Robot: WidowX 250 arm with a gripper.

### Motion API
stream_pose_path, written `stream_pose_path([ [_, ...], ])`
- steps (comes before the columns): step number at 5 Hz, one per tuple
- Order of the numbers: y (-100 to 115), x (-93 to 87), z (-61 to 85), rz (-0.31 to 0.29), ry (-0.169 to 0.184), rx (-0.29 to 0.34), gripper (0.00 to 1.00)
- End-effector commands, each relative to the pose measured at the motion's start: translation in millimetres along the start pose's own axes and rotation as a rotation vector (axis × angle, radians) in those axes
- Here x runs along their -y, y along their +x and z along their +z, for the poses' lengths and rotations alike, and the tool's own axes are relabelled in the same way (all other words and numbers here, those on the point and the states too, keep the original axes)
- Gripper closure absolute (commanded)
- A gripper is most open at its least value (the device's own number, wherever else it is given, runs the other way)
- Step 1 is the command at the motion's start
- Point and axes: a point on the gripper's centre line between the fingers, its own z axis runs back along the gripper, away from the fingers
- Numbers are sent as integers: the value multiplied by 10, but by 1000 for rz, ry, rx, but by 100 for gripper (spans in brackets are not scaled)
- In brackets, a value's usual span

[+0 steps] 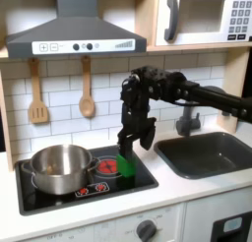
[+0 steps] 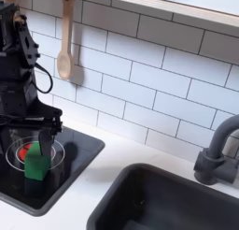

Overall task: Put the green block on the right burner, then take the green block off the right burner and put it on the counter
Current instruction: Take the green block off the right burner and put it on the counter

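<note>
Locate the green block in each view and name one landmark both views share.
First exterior view: green block sits low and centre on the right burner, below the claw.
Second exterior view: it stands at lower left on the red rings, under the claw.
Shared landmark: wooden spoon on the tiles.

Block [image 1: 127, 168] sits on the burner [image 1: 109, 167], gripper [image 1: 135, 143] just above it. In the first exterior view, the pot [image 1: 59, 167] is left of the burner on the stove [image 1: 89, 192], the sink [image 1: 210, 153] off right, the faucet [image 1: 187, 118] behind it.
</note>
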Motion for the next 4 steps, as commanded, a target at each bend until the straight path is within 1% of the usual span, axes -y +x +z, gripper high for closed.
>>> stream_pose_path([
  [1,57,-17,-56,37,19,6,0],
  [2,73,-28,-120,52,16,-4,0],
  [3,113,-9,-142,52,12,-3,0],
  [4,146,-4,-227,51,17,-20,0],
])
